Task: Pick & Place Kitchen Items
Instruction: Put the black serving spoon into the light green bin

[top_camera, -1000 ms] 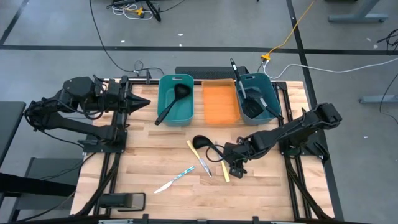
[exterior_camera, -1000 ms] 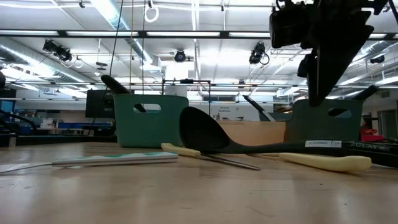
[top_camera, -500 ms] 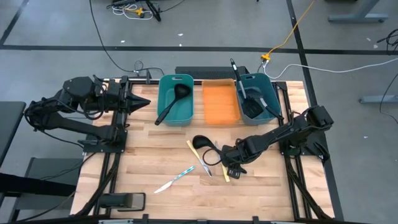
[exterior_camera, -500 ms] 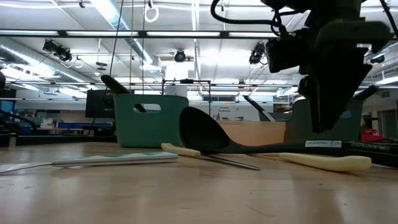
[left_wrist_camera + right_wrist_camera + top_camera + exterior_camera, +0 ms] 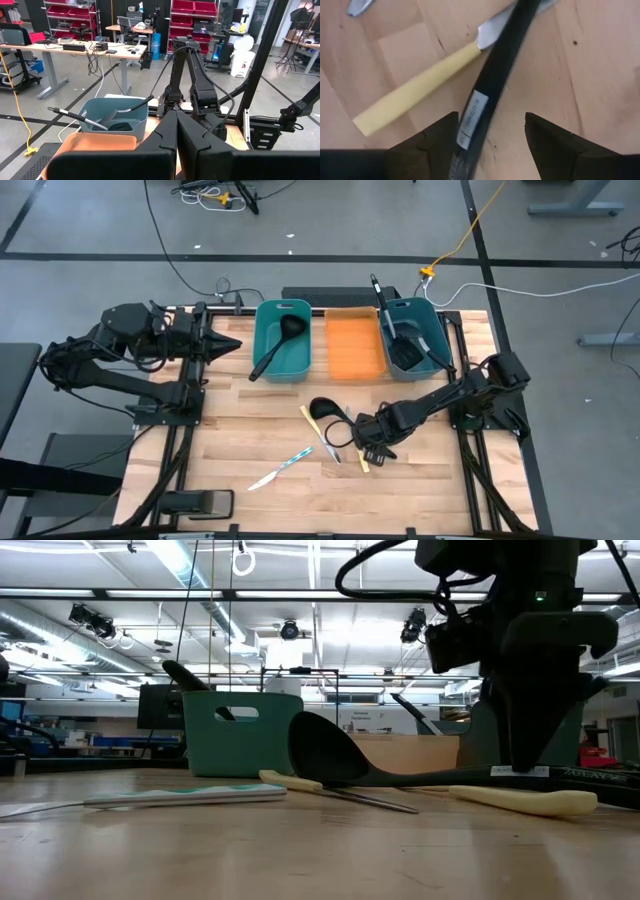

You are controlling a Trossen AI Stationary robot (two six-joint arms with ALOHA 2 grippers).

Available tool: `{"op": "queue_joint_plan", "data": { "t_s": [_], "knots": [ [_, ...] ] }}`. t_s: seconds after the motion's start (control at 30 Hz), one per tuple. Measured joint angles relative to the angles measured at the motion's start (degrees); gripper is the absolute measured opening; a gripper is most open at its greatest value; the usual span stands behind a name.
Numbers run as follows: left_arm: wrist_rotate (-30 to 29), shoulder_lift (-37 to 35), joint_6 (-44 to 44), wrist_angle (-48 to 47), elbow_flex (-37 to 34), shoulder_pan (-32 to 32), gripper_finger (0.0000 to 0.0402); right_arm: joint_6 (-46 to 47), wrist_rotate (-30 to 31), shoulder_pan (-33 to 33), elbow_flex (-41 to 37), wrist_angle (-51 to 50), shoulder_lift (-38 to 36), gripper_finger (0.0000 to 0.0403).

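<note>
The right hand (image 5: pixel 372 446) hangs low with its fingers (image 5: pixel 436 139) spread wide on either side of the slim black handle of a ladle (image 5: pixel 490 85), gripping nothing. That handle bears a small white label, unreadable, and crosses a knife with a pale yellow handle (image 5: pixel 415 95) on the light wood-plank tabletop (image 5: pixel 420 490). The left hand (image 5: pixel 228 345) waits pinched shut at the tabletop's far left edge. Beyond lies a workshop with red storage shelves (image 5: pixel 192 12).
</note>
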Motion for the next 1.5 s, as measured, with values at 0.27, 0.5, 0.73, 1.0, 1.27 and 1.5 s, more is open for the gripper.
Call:
{"op": "queue_joint_plan", "data": {
  "t_s": [0.27,0.5,0.73,1.0,1.27,1.5],
  "knots": [
    [0.01,0.02,0.0,-0.05,-0.02,0.0,0.0002,0.19,0.03,0.01,0.03,1.29,1.73,0.0236],
    [-0.01,0.01,-0.01,-0.12,-0.02,0.0,0.0002,0.49,0.96,0.02,0.04,0.93,2.62,0.0235],
    [-0.08,0.02,-0.01,-0.52,-0.02,0.0,0.0002,0.19,2.13,0.0,-0.17,0.38,2.71,0.0219],
    [-0.08,0.0,0.03,-0.65,-0.02,0.0,0.0003,0.0,2.14,0.0,-0.17,0.76,2.71,0.0194],
    [-0.06,0.0,0.03,-0.75,-0.02,-0.02,0.0003,0.0,1.94,0.0,-0.2,0.97,2.71,0.0183],
    [-0.04,0.0,0.01,-0.89,-0.02,0.0,0.0003,-0.02,1.93,0.0,-0.22,1.04,2.71,0.0171]
  ]
}}
